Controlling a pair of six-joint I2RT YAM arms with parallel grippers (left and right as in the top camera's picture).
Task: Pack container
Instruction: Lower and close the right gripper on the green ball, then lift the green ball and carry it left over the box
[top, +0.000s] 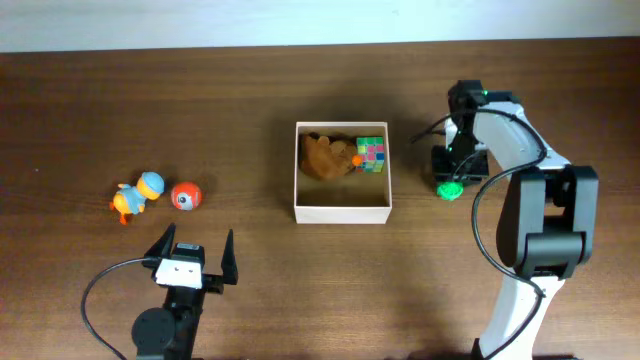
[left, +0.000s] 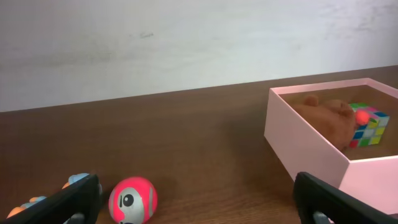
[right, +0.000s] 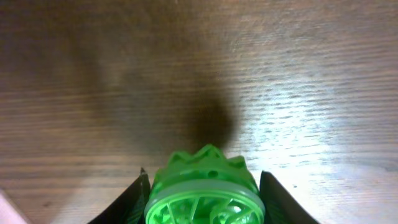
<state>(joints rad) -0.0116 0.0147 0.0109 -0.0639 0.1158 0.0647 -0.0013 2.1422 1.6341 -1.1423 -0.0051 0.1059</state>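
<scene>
inside white container (top: 342, 213), brown plush toy (top: 322, 157), colourful cube (top: 372, 153)

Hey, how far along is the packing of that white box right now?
Done: a brown plush and a colourful cube lie inside the container. In hand: the right gripper is closed on a green toy, right of it, not yet in. Still to go: the duck toy and the red ball sit on the table by the open left gripper, untouched.

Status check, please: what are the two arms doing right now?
Left pincer open, empty, short of red ball. Right pincer gripping green toy, beside container. Container holds brown plush and cube. Path looks clear.
</scene>
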